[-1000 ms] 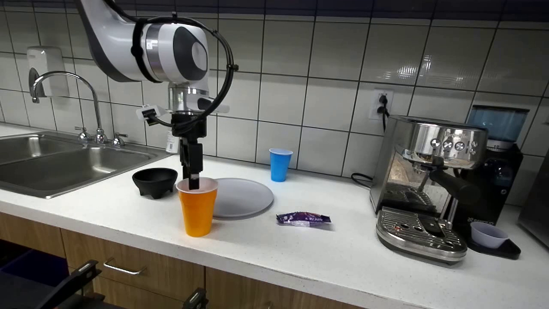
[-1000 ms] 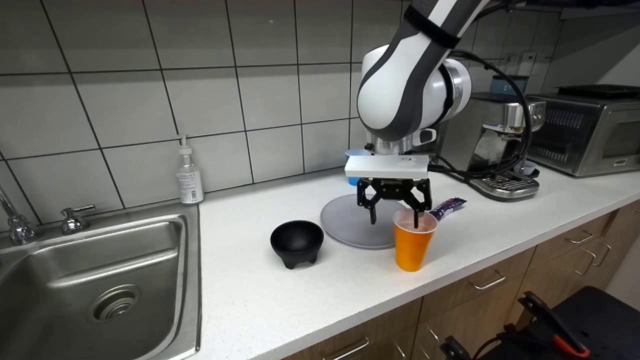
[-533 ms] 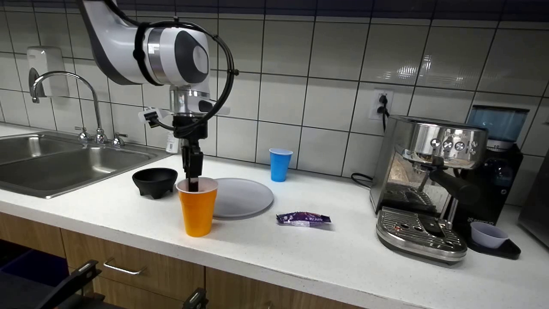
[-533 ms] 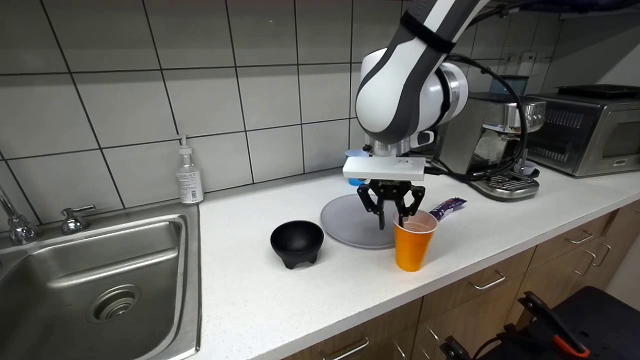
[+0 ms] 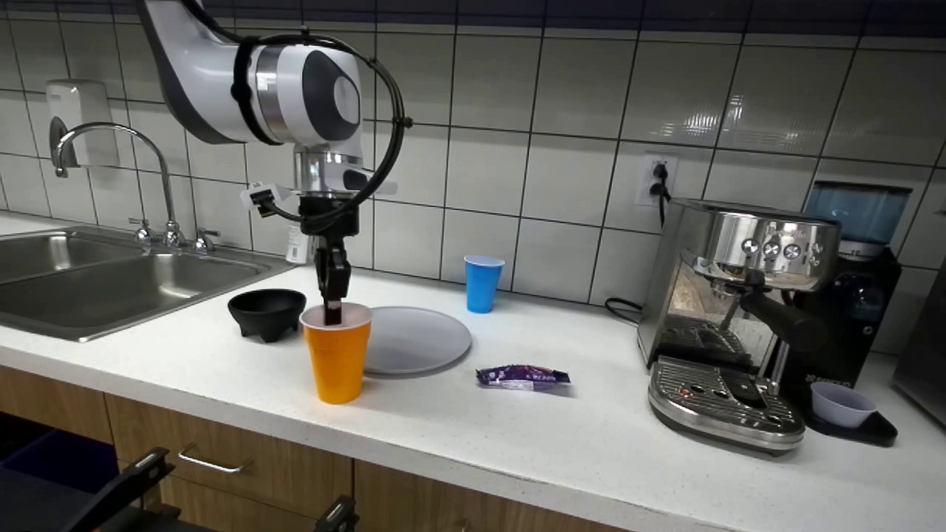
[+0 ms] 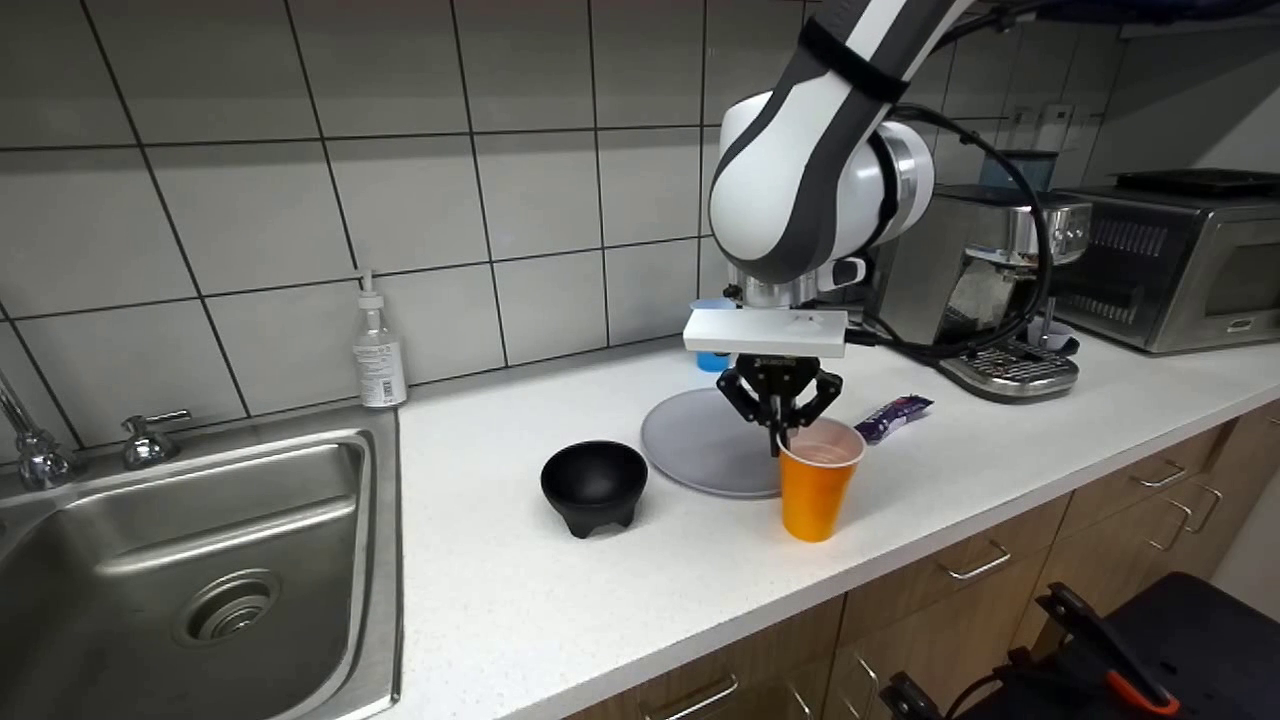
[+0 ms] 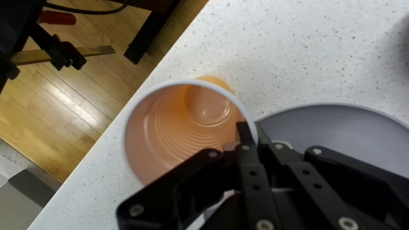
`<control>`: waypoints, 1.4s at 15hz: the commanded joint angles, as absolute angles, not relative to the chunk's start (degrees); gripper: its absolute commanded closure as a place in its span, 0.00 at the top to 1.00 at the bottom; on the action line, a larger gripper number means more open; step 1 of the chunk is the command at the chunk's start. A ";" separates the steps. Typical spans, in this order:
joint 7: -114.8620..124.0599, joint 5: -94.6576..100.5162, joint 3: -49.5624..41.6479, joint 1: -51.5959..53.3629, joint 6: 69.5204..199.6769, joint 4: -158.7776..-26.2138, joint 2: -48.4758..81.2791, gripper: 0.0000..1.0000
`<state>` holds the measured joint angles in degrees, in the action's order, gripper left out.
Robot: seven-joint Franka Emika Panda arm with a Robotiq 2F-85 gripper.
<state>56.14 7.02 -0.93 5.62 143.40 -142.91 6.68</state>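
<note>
An orange cup (image 5: pixel 338 366) with a white rim and pale inside stands close to the counter's front edge, tilted slightly if at all. My gripper (image 6: pixel 779 445) points down and is shut on the plate-side wall of this cup at its rim. In the wrist view one finger (image 7: pixel 243 131) is inside the cup and its partner lies outside, the rim pinched between them. The cup's interior (image 7: pixel 204 105) looks bare down to its base. Right beside the cup lies a flat grey plate (image 5: pixel 417 340), partly covered by the cup and gripper.
A black footed bowl (image 6: pixel 594 485) stands between the plate and the sink (image 6: pixel 250 560). A purple wrapper (image 5: pixel 522 377) lies towards the coffee machine (image 5: pixel 739 318). Near the tiled wall are a blue cup (image 5: pixel 483 284) and a pump bottle (image 6: pixel 378 350).
The fingers have come together from wide apart, closing over the cup's rim. The orange cup has shifted slightly left in both exterior views, and the arm has moved a little.
</note>
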 commanded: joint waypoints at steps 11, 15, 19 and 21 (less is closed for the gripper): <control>59.89 11.91 1.35 6.04 139.69 -140.37 0.61 0.01; 58.61 12.08 1.46 5.69 139.28 -135.41 3.72 0.01; 56.91 11.86 1.05 5.94 139.04 -128.77 8.68 0.01; 55.94 11.63 0.82 6.35 138.91 -125.29 11.69 0.01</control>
